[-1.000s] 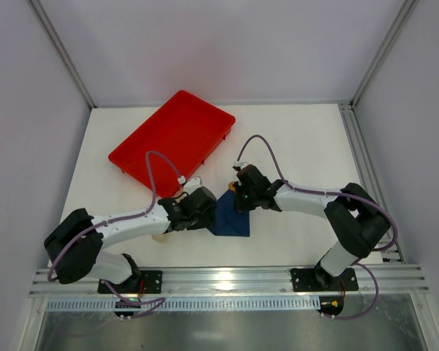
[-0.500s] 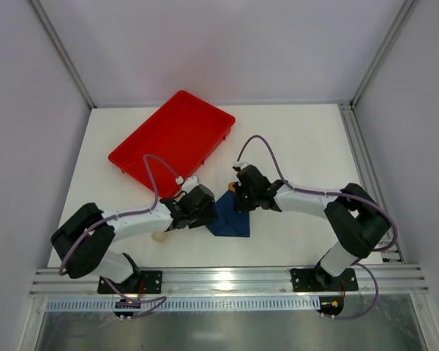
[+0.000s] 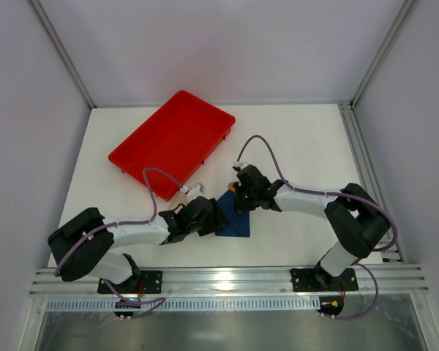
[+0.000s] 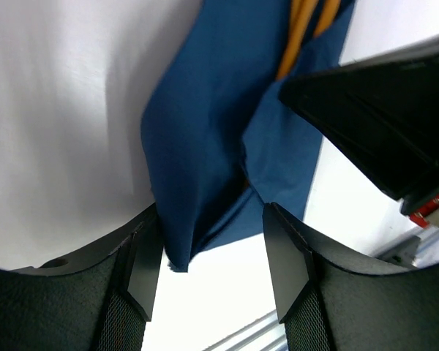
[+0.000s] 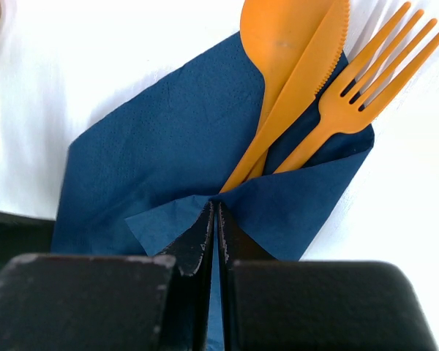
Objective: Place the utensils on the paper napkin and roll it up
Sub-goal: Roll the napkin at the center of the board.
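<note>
White arms (image 3: 132,232), black joints (image 3: 362,228), purple cables (image 3: 257,137)

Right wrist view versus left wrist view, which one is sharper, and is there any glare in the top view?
Right wrist view: crisp on the orange plastic utensils and dark navy paper napkin; only the right gripper blurs close to the lens. Left wrist view: softer, the napkin fold slightly blurred. Top view: bright glare on the aluminium rail.

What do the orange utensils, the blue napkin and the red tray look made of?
Utensils: likely moulded plastic; smooth, slightly glossy, uniform orange.
Napkin: thin matte paper; faint embossed grain, soft creased folds.
Tray: seemingly rigid plastic; evenly red, with a raised rim.
</note>
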`<action>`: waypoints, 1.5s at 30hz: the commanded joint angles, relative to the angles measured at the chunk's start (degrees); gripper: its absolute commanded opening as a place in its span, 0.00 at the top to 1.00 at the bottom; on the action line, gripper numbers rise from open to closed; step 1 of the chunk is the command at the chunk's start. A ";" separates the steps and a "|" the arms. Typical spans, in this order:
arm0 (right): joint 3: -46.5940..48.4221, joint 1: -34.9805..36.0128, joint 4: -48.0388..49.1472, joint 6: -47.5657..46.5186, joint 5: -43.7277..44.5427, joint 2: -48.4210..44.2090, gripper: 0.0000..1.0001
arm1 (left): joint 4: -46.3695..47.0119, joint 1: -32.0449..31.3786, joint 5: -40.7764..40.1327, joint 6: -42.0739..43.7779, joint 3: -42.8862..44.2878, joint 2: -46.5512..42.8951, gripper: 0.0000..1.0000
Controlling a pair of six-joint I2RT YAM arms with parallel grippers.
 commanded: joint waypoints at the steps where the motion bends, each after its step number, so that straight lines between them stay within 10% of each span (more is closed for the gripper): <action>1: -0.88 0.37 -2.19 -0.13 0.35 0.15 0.96 | 3.12 -2.65 0.19 -2.22 -2.59 3.00 0.41; 15: -1.05 0.37 -2.02 -0.13 0.44 0.06 0.96 | -11.11 -4.41 -12.28 -7.32 -2.76 -4.63 0.41; 32: -1.67 0.37 -1.05 -0.13 -0.09 0.15 0.96 | 11.56 -4.41 -11.42 -5.03 -8.75 -6.93 0.38; 45: -1.76 0.46 -0.78 -0.04 -0.18 0.24 0.96 | -21.75 -8.28 -23.81 -5.65 4.17 -5.00 0.37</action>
